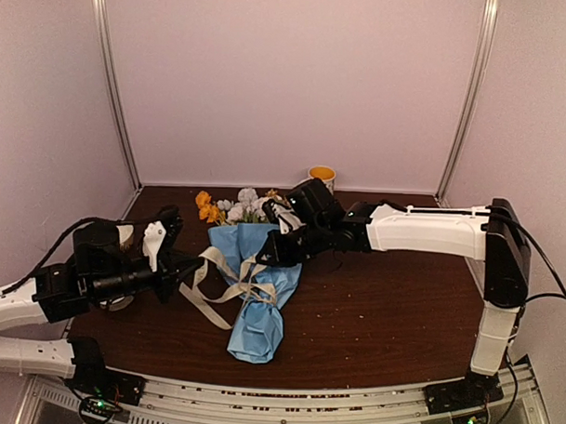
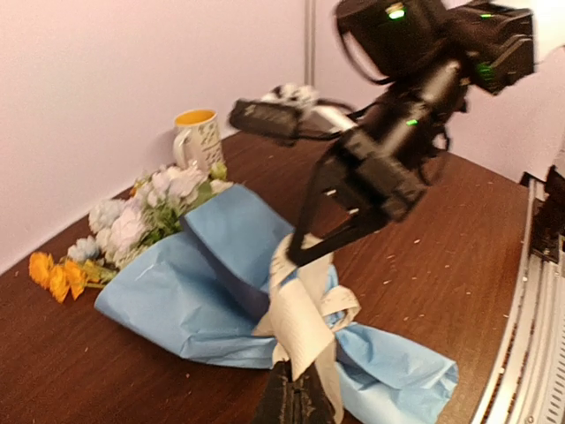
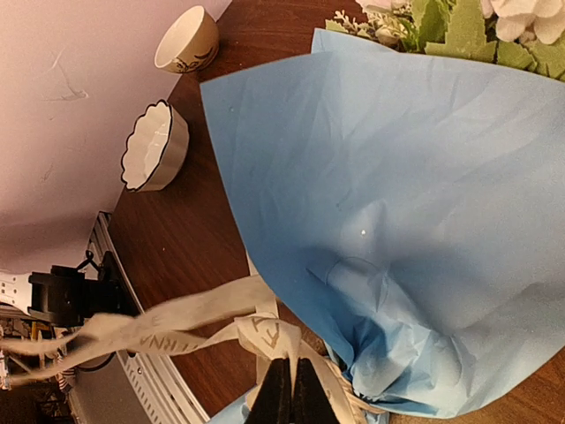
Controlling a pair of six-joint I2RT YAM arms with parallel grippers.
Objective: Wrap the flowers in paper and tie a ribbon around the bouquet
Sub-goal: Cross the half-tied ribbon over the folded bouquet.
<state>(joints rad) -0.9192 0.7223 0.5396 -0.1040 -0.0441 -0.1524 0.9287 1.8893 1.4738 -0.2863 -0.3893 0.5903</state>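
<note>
White scalloped bowl point(image 3: 154, 146) and cup point(image 3: 187, 40) near bouquet point(image 3: 388, 203)

Soft, even light (left wrist view blurred).

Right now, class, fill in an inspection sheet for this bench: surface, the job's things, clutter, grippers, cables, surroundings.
Surface: dark wooden table, dotted with pale specks.
Job's things: bouquet lying flat, blue paper wrapped around the flowers; beige ribbon round its narrow part, with loops held up in the air by the left gripper.
Clutter: mug with a yellow inside by the back wall; white scalloped bowl against a wall.
Grippers: left gripper shut on the ribbon; right gripper shut on the ribbon at the wrap.
Cables: black cable arcing off the left arm; another off the right arm.
Surroundings: pale walls, metal corner rails.
</note>
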